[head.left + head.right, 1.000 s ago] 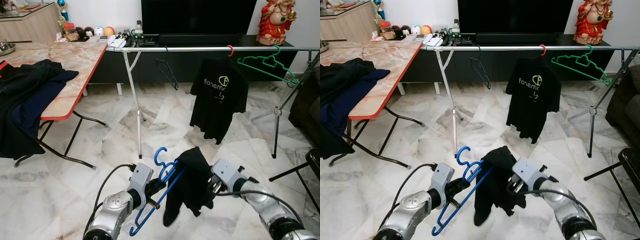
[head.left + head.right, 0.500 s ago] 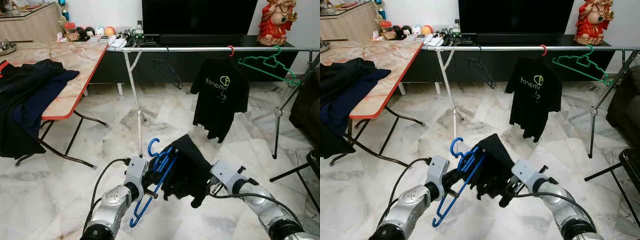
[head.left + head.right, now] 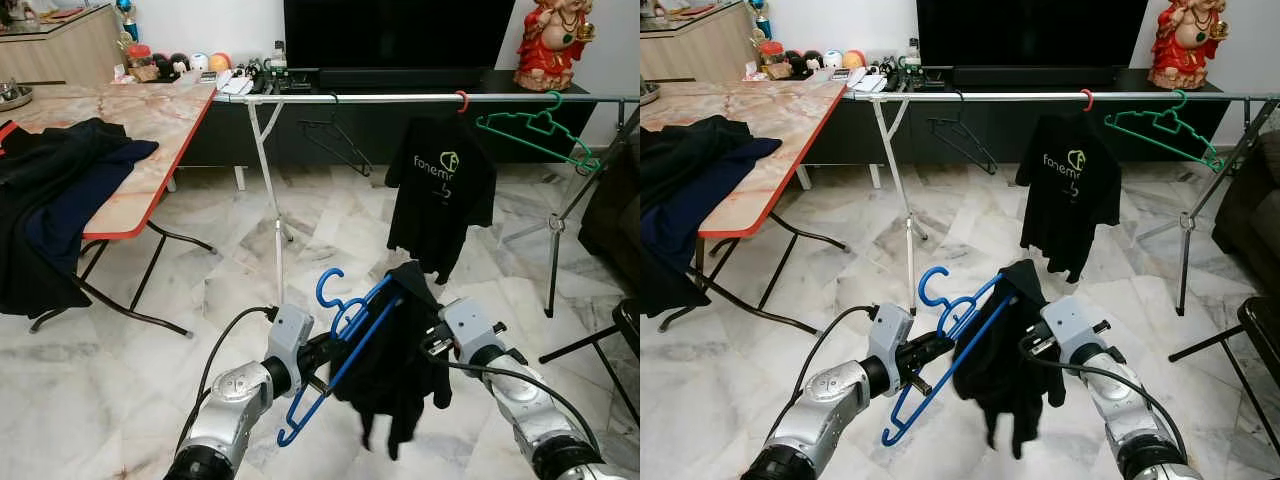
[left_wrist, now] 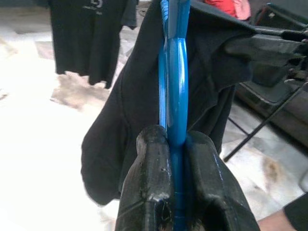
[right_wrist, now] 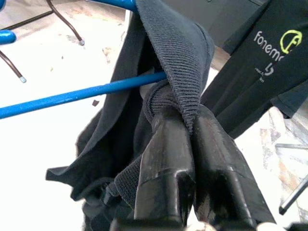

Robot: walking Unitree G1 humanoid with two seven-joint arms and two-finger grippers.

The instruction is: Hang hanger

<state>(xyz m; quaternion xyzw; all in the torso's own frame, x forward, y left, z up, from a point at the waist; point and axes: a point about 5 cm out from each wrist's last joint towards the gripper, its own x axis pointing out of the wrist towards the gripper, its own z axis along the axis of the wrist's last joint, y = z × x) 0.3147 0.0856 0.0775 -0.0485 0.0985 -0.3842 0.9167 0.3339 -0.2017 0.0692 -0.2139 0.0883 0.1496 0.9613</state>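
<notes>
Status: mid-task, still dressing the blue hanger (image 3: pixel 345 345), not hanging it yet. Left gripper (image 4: pixel 175 144) has its fingers clamped on the hanger's upper arm, close to the hook; hanger sits tilted in the air well below and in front of the rail (image 3: pixel 400 98), hook end up. Right gripper (image 5: pixel 185 130) has its fingers pinched together on a ribbed edge of the black garment (image 3: pixel 395 370), which drapes over the hanger's right shoulder and hangs down between the two arms. Garment looks only half seated, my read: bunched on one side, the other hanger arm bare. On the rail: a black wire hanger (image 3: pixel 335 140), a black printed T-shirt (image 3: pixel 440 195) on a red hook, a green hanger (image 3: pixel 535 130) toward the rail's far end. Free stretch of rail lies between the wire hanger and the T-shirt. Next move likely calls for the right gripper to pull the fabric across so it sits square, then let go, then the left arm lifts the hook over that gap. Risk: garment slides off the tilted hanger on the lift. Worktop (image 3: pixel 150 120) with dark clothes stands off the rail's left end.
</notes>
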